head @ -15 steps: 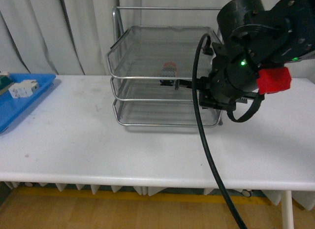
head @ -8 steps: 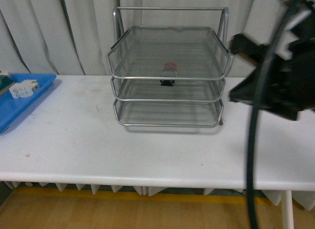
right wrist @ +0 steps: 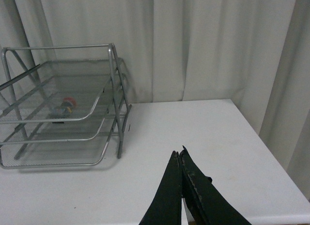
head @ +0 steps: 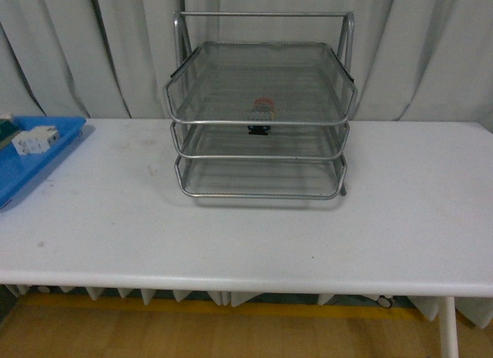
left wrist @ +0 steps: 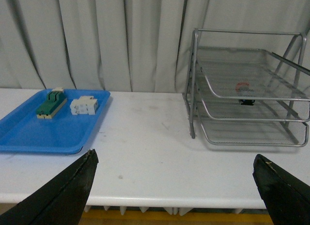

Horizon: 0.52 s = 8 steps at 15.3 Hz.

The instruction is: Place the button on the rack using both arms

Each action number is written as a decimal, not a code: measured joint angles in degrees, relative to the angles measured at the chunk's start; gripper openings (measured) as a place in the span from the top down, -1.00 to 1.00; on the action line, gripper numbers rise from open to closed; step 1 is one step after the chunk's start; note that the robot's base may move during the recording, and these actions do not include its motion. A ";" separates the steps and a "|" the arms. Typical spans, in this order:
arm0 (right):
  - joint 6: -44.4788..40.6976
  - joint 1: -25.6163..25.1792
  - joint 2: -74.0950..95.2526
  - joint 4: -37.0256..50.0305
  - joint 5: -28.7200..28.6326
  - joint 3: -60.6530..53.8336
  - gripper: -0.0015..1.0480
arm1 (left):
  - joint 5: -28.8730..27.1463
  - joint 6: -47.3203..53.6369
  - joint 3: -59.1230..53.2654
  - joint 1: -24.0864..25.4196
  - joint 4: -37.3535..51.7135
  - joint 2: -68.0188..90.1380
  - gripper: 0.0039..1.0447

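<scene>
Now: button [head: 263, 112] on rack [head: 262, 123] tier, bare table [head: 308, 227] ahead.

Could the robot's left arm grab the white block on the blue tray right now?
Probably yes. The left gripper is open, its fingers wide apart, and the white block lies uncovered in the blue tray beside the green block. Only bare table shows between them.
</scene>
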 joint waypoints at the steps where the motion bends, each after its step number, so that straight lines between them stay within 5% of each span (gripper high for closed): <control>1: -0.15 0.00 -1.81 -0.61 0.02 -0.79 0.97 | 0.00 -0.02 0.00 0.00 0.00 0.00 -0.88; 8: -0.17 0.00 -12.90 -7.17 0.00 -5.64 0.97 | -0.02 -0.02 0.00 0.00 0.00 0.00 -0.88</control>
